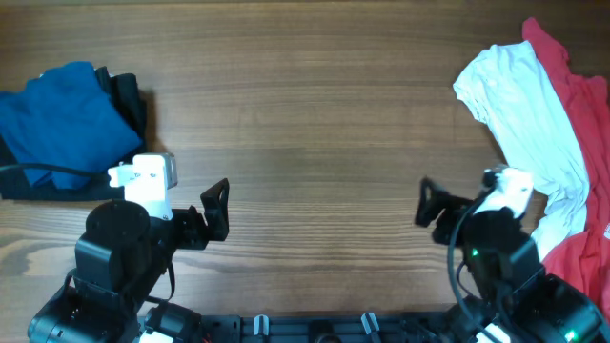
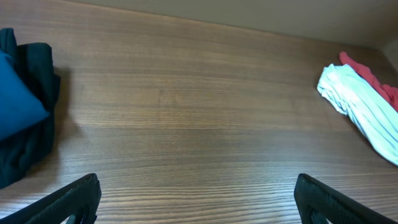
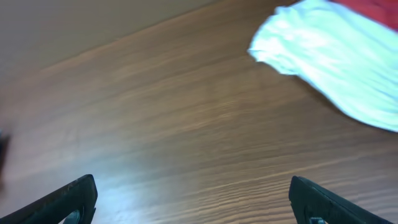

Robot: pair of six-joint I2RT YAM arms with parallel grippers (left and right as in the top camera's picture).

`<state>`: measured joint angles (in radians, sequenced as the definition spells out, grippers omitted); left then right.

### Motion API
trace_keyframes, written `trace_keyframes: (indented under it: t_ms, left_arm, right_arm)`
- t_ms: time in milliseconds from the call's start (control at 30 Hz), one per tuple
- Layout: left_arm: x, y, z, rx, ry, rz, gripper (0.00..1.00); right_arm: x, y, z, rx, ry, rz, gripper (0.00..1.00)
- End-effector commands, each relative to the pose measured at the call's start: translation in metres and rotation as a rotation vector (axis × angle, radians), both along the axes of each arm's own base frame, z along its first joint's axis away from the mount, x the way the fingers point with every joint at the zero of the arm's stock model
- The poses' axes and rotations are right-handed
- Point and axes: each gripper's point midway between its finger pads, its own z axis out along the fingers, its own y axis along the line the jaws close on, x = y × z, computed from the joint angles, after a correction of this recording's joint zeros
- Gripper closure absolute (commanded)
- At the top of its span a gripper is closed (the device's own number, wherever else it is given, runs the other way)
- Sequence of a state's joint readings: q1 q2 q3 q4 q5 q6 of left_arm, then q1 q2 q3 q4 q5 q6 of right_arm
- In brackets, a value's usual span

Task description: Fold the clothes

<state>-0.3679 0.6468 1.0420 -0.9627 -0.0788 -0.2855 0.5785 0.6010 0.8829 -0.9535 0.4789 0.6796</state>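
Nearest the lens: the two arms at the near edge of the table. The left gripper and right gripper both face the middle of the wood. Each wrist view shows its own fingers spread wide toward the frame corners with only bare wood grain between them, so both are fully parted and carrying nothing.

Location of the clothes, in two groups well apart:
- Far left: a blue shirt bunched in a compact heap, lying on and beside a black garment. Whether either is properly folded cannot be told.
- Far right: a white garment draped loosely across a red garment, both crumpled. The white one runs down close beside the right arm.

The centre of the table carries no cloth.

Assessment: no garment is in hand. The work appears to stand at the selection step, with a fresh piece yet to be fetched and the right-hand pile looking unfolded.

Requirement for the next move: reach to one heap, probably the white garment since it lies uppermost and nearest the right gripper. Pinch a single layer at an edge, not the red cloth beneath, then draw it onto the bare centre and spread it flat. Both arms will likely be needed — one per corner.
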Motion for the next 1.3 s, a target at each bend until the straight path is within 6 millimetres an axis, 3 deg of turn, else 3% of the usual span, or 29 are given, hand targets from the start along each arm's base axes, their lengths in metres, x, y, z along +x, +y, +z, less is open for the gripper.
trace_keyframes:
  t_ms: [0, 200, 500, 800, 1000, 1167, 1267]
  left_arm:
    - [-0.001, 0.001, 0.002, 0.011, -0.012, -0.002, 0.00]
    - [-0.001, 0.001, 0.002, 0.011, -0.012, -0.002, 0.00]
    - [-0.001, 0.001, 0.002, 0.011, -0.012, -0.002, 0.00]
    - [-0.001, 0.001, 0.002, 0.011, -0.012, -0.002, 0.00]
    - [-0.001, 0.001, 0.002, 0.011, -0.012, -0.002, 0.00]
    - [-0.001, 0.001, 0.002, 0.011, -0.012, -0.002, 0.00]
    - [-0.001, 0.001, 0.002, 0.011, -0.012, -0.002, 0.00]
  right_arm:
    - [0.007, -0.008, 0.001, -0.036, -0.005, 0.027, 0.00]
    - [0.028, -0.002, 0.014, -0.092, -0.157, 0.189, 0.00]
    - [0.025, -0.008, -0.012, -0.040, -0.381, 0.163, 0.00]
    - [0.013, -0.007, -0.029, -0.125, -0.502, 0.214, 0.00]
    - [0.018, 0.015, -0.041, -0.264, -0.609, 0.390, 0.00]
    - [0.026, 0.007, -0.078, -0.268, -0.532, 0.363, 0.00]
    - [0.029, -0.002, -0.078, -0.287, -0.526, 0.313, 0.00]
